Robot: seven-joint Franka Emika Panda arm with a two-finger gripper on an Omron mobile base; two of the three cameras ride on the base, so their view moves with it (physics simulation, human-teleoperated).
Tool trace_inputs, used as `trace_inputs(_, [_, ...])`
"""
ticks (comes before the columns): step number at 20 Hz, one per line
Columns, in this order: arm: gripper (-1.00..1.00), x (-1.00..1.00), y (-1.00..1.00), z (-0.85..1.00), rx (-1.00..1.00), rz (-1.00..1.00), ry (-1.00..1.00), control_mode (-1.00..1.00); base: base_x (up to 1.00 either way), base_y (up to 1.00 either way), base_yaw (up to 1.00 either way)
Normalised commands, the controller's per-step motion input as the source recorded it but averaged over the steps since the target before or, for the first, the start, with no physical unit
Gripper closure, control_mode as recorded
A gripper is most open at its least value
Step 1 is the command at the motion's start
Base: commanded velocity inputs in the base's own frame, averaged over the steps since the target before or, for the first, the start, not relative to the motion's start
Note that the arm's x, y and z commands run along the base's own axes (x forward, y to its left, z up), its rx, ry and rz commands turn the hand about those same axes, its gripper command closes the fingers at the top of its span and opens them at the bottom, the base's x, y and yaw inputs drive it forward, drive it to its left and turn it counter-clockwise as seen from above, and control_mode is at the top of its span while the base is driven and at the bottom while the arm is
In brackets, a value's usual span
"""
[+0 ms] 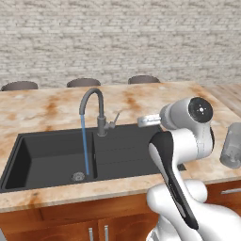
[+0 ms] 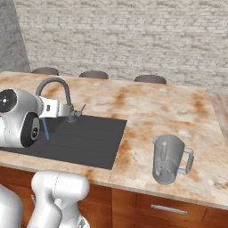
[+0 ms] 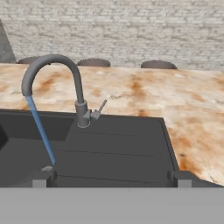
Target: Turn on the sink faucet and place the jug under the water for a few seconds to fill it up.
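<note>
Wide open and holding nothing, the tool (image 3: 112, 177) hovers over the sink (image 3: 113, 153), facing the sink faucet (image 3: 79, 105). Water (image 1: 85, 146) streams from the spout to the basin's drain (image 1: 78, 176). Well right of the sink, the jug (image 2: 169, 159) stands upright and apparently empty on the marble bench (image 2: 164, 111), before a brick wall (image 2: 133, 40).

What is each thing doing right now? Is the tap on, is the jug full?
sink faucet: turned on, spout over the basin.
water: running in a thin blue stream down to the drain.
sink: catching the stream, nothing standing in it.
jug: upright on the counter to the right of the sink, looks empty, not under the stream.
tool: open, holding nothing.
</note>
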Motion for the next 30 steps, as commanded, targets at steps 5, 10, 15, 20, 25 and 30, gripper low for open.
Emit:
trace_inputs(5, [-1.00,0.00,0.00,0.00,0.00,0.00,0.00,-1.00,0.00,0.00,0.00])
trace_inputs(10, [-1.00,-0.12,0.00,0.00,0.00,0.00,0.00,1.00,-0.10,0.00,0.00])
trace_inputs(15, [-1.00,0.00,0.00,0.00,0.00,0.00,0.00,1.00,-0.65,-0.08,0.00])
trace_inputs(20, [-1.00,0.00,0.00,0.00,0.00,0.00,0.00,1.00,-0.59,-0.29,-0.02])
trace_inputs(25, [-1.00,0.00,0.00,0.00,0.00,0.00,0.00,1.00,-0.30,-0.70,-0.07])
trace_inputs(30, [-1.00,0.00,0.00,0.00,0.00,0.00,0.00,1.00,-0.13,-0.83,-0.06])
